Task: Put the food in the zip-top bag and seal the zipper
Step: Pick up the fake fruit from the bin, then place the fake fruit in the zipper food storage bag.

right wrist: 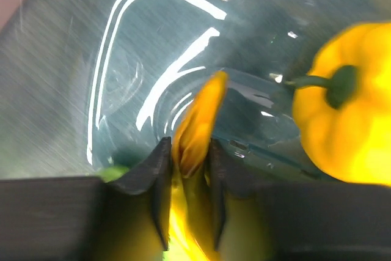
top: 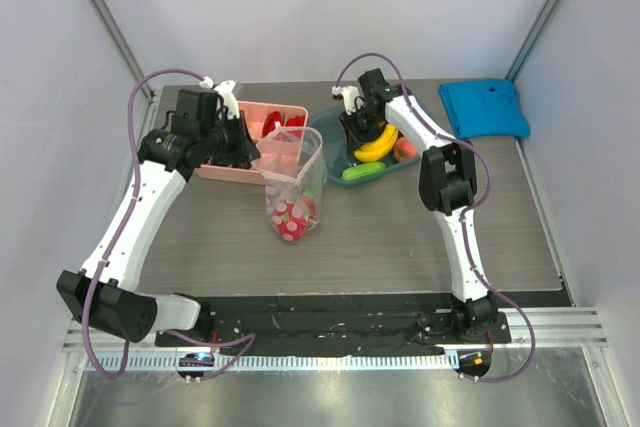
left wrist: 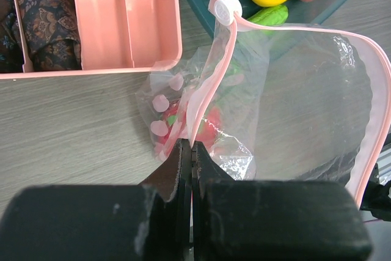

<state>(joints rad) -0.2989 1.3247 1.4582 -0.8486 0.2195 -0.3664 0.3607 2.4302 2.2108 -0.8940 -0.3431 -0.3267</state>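
The zip-top bag (top: 293, 179) stands open in the middle of the table with the pink dragon fruit (top: 291, 220) at its bottom. My left gripper (left wrist: 186, 149) is shut on the bag's pink zipper strip (left wrist: 211, 77), holding the mouth up; the white slider (left wrist: 225, 9) sits at the strip's far end. My right gripper (right wrist: 186, 154) is shut on the yellow bananas (right wrist: 198, 120) over the teal tray (top: 335, 132). The yellow pepper (right wrist: 351, 117) lies just behind it. In the top view the bananas (top: 376, 142), a green cucumber (top: 358, 172) and a peach (top: 405, 150) are in the tray.
A pink divided box (top: 262, 142) with red and dark items stands behind the bag, close under my left arm. A blue cloth (top: 485, 107) lies at the back right corner. White walls enclose the table.
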